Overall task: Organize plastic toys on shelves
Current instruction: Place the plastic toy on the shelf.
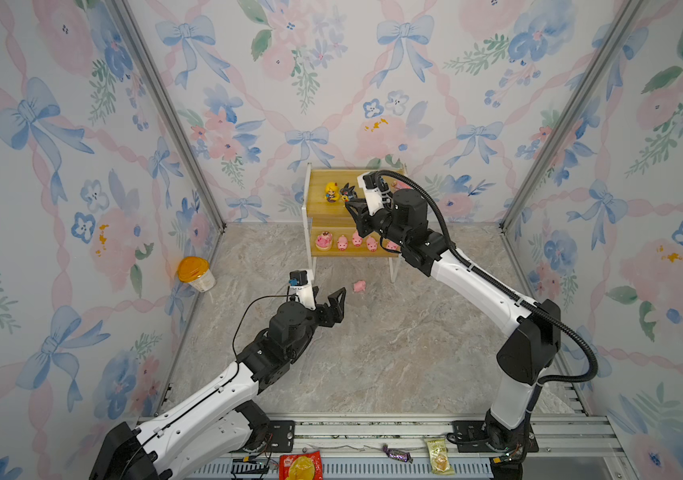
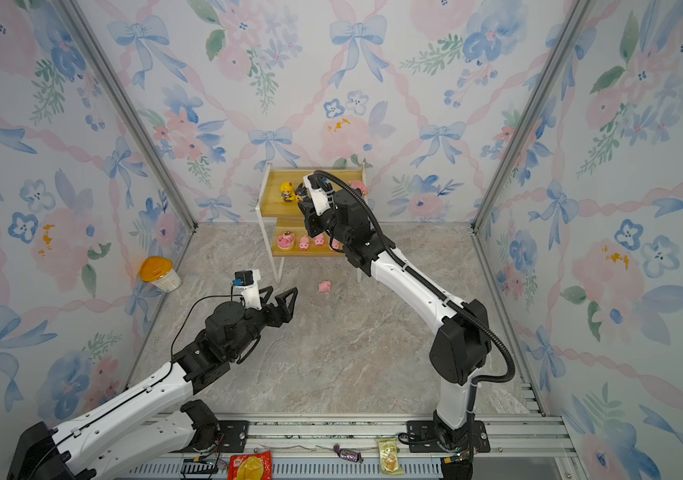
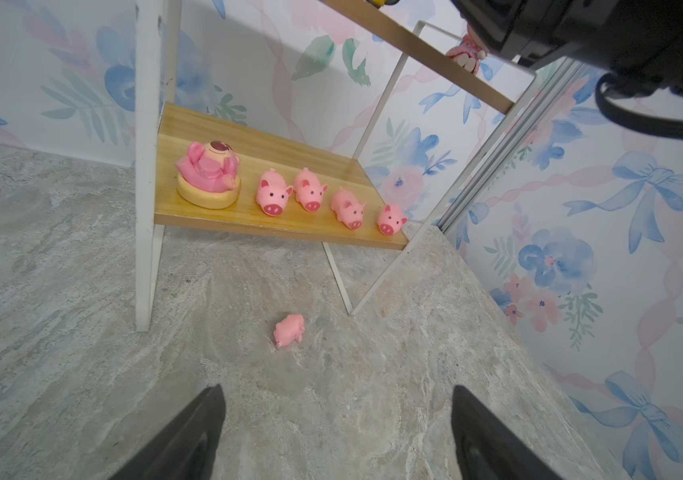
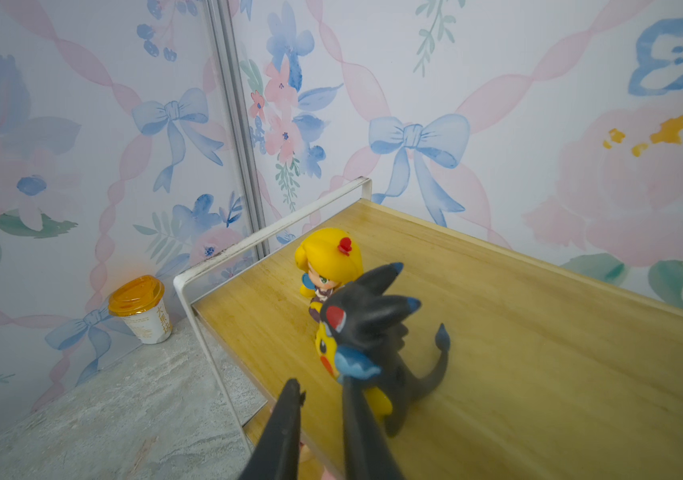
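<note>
The shelves (image 1: pixel 318 182) (image 2: pixel 273 185) stand at the back wall. On the upper board (image 4: pixel 539 374) are a yellow-haired doll (image 1: pixel 331 192) (image 4: pixel 327 257) and a black-and-yellow creature (image 1: pixel 348 191) (image 4: pixel 369 324). My right gripper (image 1: pixel 349 202) (image 4: pixel 319 384) is shut and empty, with one finger against the creature's side. A pink figure (image 3: pixel 466 56) stands further along that board, mostly hidden by the arm. The lower board (image 3: pixel 331 166) holds a pig on a round base (image 3: pixel 209 174) and several small pigs (image 3: pixel 273 197). One pig (image 1: pixel 359 286) (image 3: pixel 289 329) lies on the floor. My left gripper (image 1: pixel 329 297) (image 3: pixel 336 390) hangs open just short of it.
An orange-lidded cup (image 1: pixel 195 272) (image 4: pixel 140 307) stands by the left wall. Snack packets (image 1: pixel 300 465) and a wrapped candy (image 1: pixel 396 453) lie on the front rail. The right arm reaches across the front of the lower board.
</note>
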Robot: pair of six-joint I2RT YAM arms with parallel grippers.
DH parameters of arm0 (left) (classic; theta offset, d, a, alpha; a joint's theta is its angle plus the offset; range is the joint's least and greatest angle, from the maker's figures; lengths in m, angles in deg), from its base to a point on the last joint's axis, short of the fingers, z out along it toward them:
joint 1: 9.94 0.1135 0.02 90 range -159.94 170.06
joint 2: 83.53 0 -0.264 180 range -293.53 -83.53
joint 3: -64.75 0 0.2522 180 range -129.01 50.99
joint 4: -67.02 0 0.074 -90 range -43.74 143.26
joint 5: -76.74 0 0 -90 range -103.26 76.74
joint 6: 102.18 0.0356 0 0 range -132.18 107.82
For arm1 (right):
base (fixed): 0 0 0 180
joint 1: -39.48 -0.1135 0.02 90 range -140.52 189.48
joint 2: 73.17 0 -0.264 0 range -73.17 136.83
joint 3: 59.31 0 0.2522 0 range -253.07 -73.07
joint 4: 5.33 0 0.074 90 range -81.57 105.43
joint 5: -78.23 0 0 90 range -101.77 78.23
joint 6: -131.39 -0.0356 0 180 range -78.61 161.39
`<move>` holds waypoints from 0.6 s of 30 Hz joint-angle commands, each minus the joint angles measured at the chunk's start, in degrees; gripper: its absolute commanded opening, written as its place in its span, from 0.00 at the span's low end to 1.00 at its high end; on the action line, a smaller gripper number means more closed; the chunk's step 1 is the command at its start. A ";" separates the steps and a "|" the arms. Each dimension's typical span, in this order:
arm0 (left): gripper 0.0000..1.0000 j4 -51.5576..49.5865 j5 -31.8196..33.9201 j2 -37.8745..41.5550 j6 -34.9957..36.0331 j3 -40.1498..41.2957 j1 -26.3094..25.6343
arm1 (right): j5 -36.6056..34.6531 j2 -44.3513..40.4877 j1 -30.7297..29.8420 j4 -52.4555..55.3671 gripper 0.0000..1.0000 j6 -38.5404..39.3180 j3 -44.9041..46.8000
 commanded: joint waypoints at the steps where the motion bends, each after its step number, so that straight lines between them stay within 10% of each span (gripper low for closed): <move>1: 0.86 -0.26 -0.11 0.34 0.17 0.61 0.53 | 0.31 0.64 0.57 1.22 0.21 0.93 -2.01; 18: 0.86 -0.30 -0.21 0.79 0.14 0.56 0.60 | -0.93 2.56 1.98 1.24 0.22 2.26 -3.32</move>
